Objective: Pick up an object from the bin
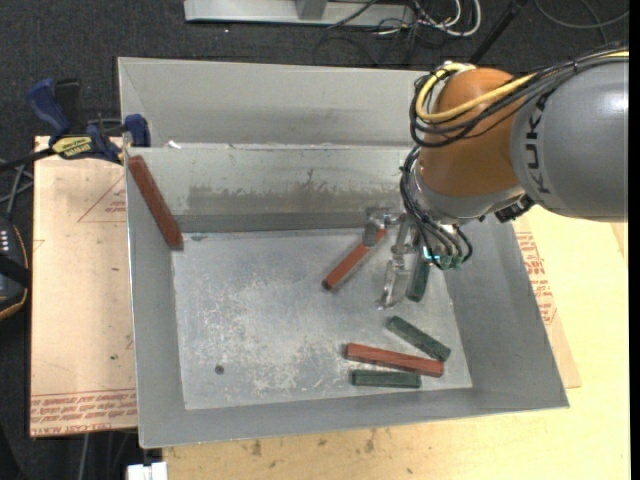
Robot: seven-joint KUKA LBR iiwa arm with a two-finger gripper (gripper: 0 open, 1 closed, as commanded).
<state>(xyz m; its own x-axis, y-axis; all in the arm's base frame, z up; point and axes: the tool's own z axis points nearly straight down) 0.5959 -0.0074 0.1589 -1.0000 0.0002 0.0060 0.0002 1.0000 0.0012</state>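
Nearest you, a green stick point(385, 378) lies crosswise, with a red stick point(393, 359) just behind it and a second green stick point(418, 338) slanting beyond. Behind those hangs the gripper point(400, 280) — how far open it is, you can't tell. A dark green piece point(419, 280) sits tight against its right side, long axis near upright; gripped or merely beside is unclear. Farther left, a slanted red stick point(349, 266) runs down-left — its upper end is close to the gripper.
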